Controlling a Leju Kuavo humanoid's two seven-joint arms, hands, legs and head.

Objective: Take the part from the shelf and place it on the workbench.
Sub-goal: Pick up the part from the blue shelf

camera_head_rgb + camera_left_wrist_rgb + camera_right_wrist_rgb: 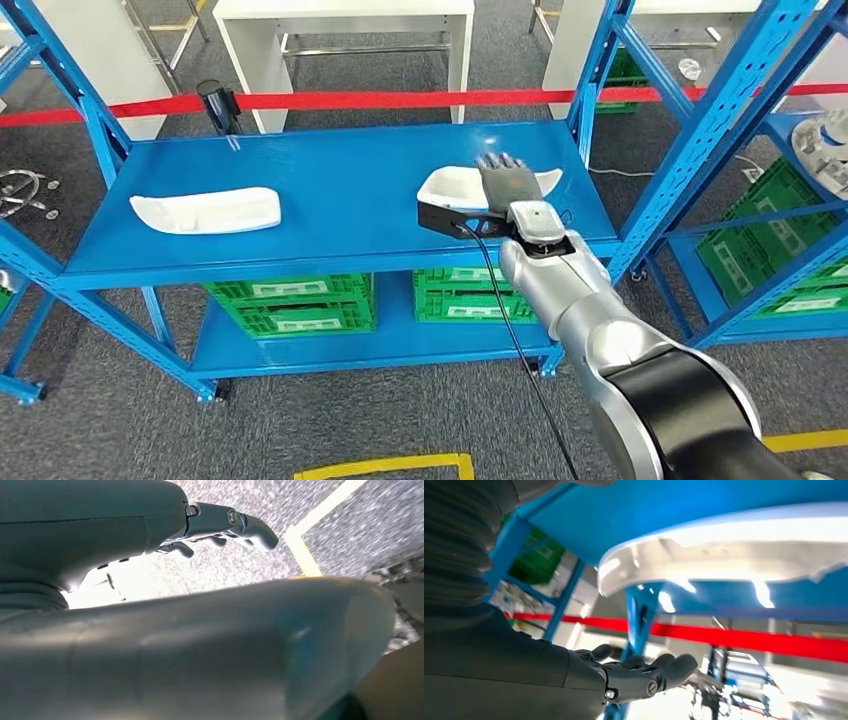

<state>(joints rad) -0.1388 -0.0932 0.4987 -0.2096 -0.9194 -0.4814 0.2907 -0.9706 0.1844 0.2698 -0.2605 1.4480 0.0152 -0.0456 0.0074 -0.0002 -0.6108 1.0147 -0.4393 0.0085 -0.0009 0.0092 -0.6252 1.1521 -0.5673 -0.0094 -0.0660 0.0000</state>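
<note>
Item: white moulded part [450, 186], shallow and tray-like, long and curved. It lay on the blue shelf deck [350, 180], toward the deck's right end and about midway between its front and back edges, at about 1 o'clock from the middle of the head view. Its long axis ran 9 to 3 o'clock, parallel to the front edge. The wrist view showed the same part [734, 550] with a raised rim and a pale, glossy underside.

Right hand [505, 180]: it hovered over the right half of the part, palm down, arm entering from 5 o'clock and the fingers [498, 161] pointing toward 12. The fingers therefore crossed the part's long axis nearly square. They were extended and slightly apart, closed on nothing; in the wrist view the fingers [659, 672] stood clear of the rim, with a gap between. Whether the palm touched the part could not be told from the head view. Judged relation: the part lay directly beneath the hand, so a grasp calls for lowering and closing across the short width.

Left hand [225, 525]: hanging over grey carpet, fingers loosely curled and holding nothing. The right hand was the nearer by far.

Second white part [205, 211]: same deck, at 9 o'clock from the first, well apart, its long axis also 9 to 3.

Green crates [290, 300]: lower shelf level.

Red barrier tape [400, 100]: behind the shelf, toward 12 o'clock.
</note>
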